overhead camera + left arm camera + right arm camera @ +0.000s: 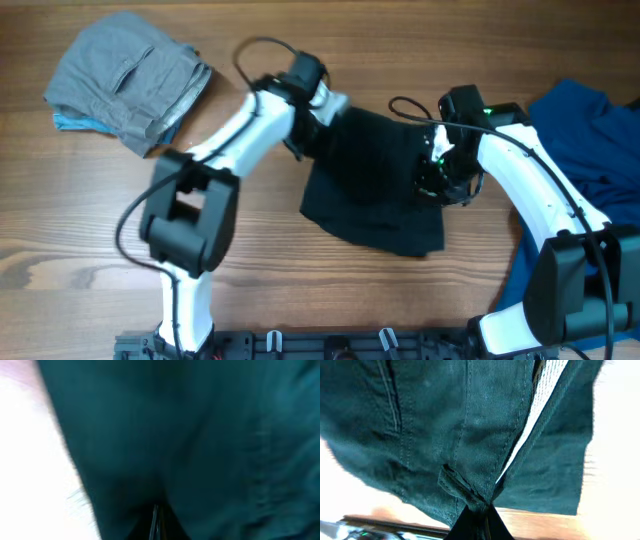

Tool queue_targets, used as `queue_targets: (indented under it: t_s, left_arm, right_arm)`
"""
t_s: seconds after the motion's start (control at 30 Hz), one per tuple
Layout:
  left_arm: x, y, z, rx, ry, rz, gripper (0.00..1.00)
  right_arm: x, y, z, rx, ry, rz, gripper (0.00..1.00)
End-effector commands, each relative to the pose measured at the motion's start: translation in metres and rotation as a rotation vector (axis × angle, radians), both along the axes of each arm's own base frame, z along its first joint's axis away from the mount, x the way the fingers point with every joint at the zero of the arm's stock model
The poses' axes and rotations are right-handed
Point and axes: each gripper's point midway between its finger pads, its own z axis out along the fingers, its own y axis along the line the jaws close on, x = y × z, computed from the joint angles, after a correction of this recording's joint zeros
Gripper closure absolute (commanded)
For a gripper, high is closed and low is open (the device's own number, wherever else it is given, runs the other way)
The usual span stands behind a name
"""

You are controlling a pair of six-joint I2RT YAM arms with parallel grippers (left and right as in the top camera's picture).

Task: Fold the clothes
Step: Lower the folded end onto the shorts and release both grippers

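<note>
The wooden table carries three groups of clothing.

1. The dark garment is the largest item in work. It sits at the centre of the table, spanning the space between the two arms, and its lower edge rests on the wood. The right wrist view shows the cloth as dark green, with stitched seams, a belt loop and a white inner strip. In the left wrist view the same cloth fills most of the frame and is blurred.

2. A blue garment lies crumpled at the right edge of the table, behind the right arm and apart from the dark garment.

3. A grey folded garment lies at the far left corner, on top of a light blue item of which only an edge shows.

4. The left gripper meets the upper left edge of the dark garment. Its wrist view shows the jaws closed to a thin line with the cloth gathered into them.

5. The right gripper meets the right edge of the dark garment. Its wrist view shows the jaws pinched tight on the cloth just below the belt loop.
</note>
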Motion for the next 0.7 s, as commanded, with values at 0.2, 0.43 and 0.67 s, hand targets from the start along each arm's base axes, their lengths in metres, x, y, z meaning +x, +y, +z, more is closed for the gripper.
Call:
queue_targets:
  t_s: [0.2,0.43,0.67]
  left_arm:
    - [-0.01,0.013,-0.046,0.056,0.112,0.039,0.74]
    - [0.042,0.077,-0.008,0.013,0.124,0.268,0.74]
    - [0.064,0.069,0.093,-0.278,-0.034,0.189,0.56]
  right_arm:
    - [-0.039,-0.039,-0.081,-0.218,0.158,-0.077,0.8]
    - [-0.001,-0.056,-0.062,-0.153,0.04,-0.064,0.52]
    - [0.048,-0.046,-0.021,-0.081,-0.21,-0.016,0.58]
